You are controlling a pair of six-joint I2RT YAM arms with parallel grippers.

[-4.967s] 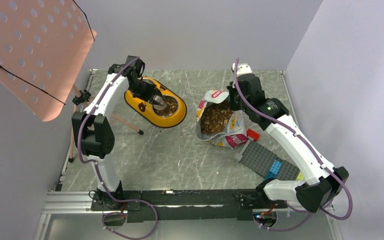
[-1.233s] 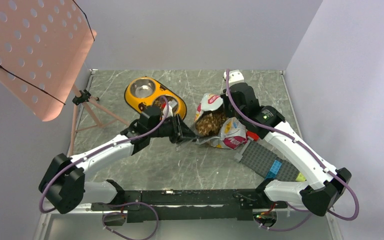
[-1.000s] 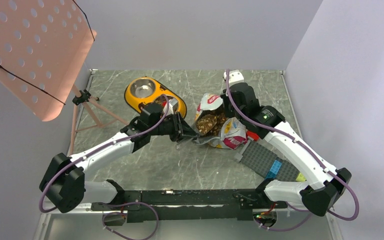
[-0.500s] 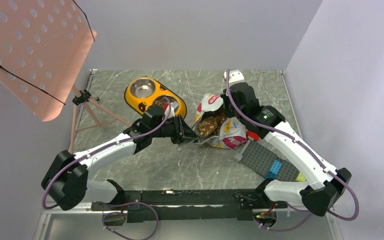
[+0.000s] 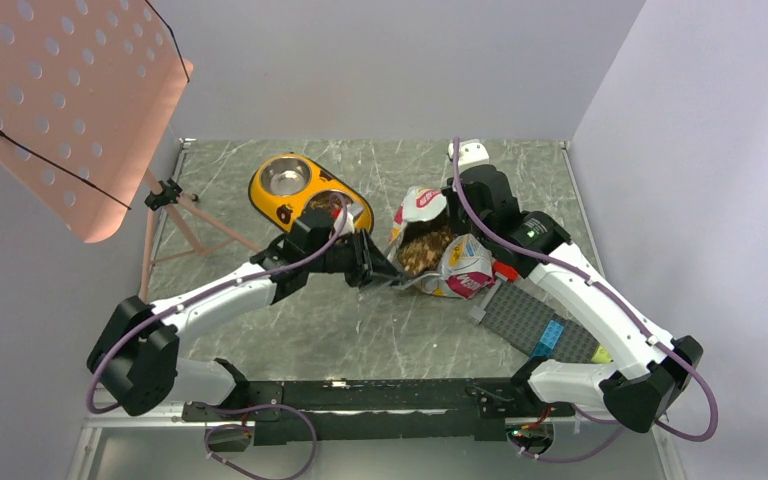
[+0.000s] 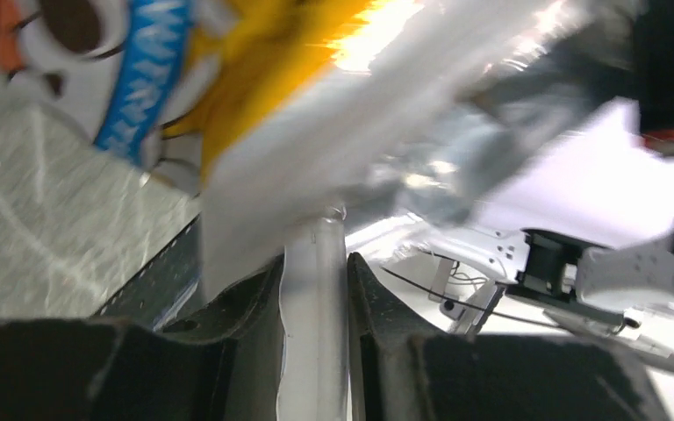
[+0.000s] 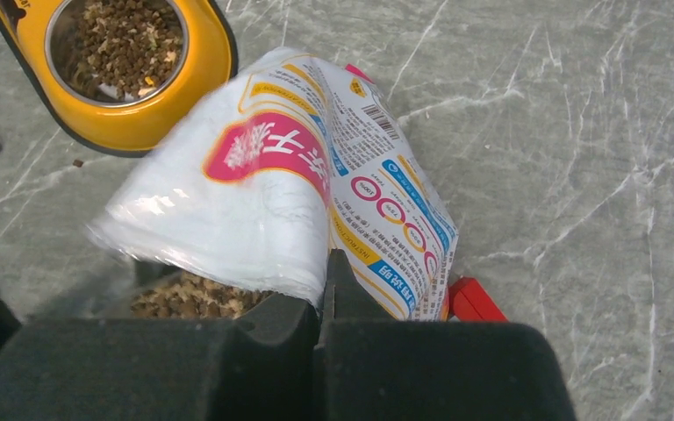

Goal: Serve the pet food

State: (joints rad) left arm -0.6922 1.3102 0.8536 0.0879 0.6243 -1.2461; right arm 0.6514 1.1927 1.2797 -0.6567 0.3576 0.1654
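The glossy white, pink and yellow bag [image 5: 460, 265] stands open at mid-table, with brown kibble [image 5: 422, 243] showing inside. My right gripper [image 5: 457, 215] is shut on the bag's far rim [image 7: 326, 279] and holds the mouth open; kibble [image 7: 189, 298] shows under that rim. My left gripper [image 5: 372, 268] is shut on a silvery scoop handle [image 6: 316, 307] at the bag's near left edge [image 6: 316, 132]. The handle's far end is hidden behind the bag. The yellow double bowl [image 5: 272, 205] lies behind; its near cup holds kibble [image 7: 123, 44] and its far cup [image 5: 285, 177] is bare steel.
A pink perforated music stand [image 5: 70, 100] on a tripod [image 5: 175, 195] stands at the left. A grey brick baseplate [image 5: 525, 318] with blue bricks lies right of the bag. A red brick [image 7: 474, 303] sits at the bag's foot.
Five seconds ago my left gripper was over the bowl's near cup; it has since swung across to the bag. In the last second it crept slightly nearer the bag. The right gripper has held still.
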